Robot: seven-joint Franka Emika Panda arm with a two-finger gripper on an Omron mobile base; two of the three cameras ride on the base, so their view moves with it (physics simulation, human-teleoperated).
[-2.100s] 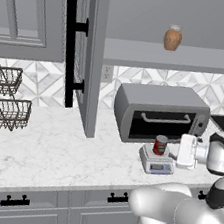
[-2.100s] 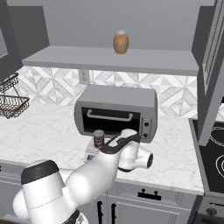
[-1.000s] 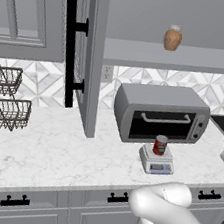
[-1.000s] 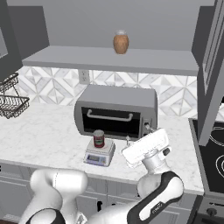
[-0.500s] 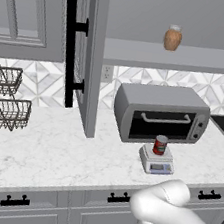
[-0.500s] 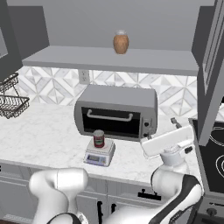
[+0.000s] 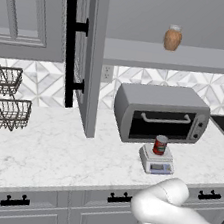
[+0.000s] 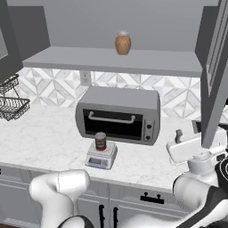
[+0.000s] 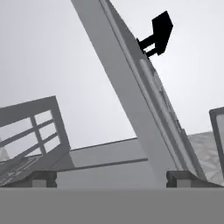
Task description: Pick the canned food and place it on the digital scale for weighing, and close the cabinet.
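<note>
On the digital scale (image 7: 156, 162) stands the canned food (image 7: 160, 144); the jaws gape wide, empty.

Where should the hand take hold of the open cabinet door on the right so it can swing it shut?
Judging by its pose, push rather than grip: the right cabinet door stands swung out toward the room, edge-on above the open hand. Its black bar handle sits on the outer face. Come from that outer side, the right, and press the flat panel near the free edge, farthest from the hinge.
</note>
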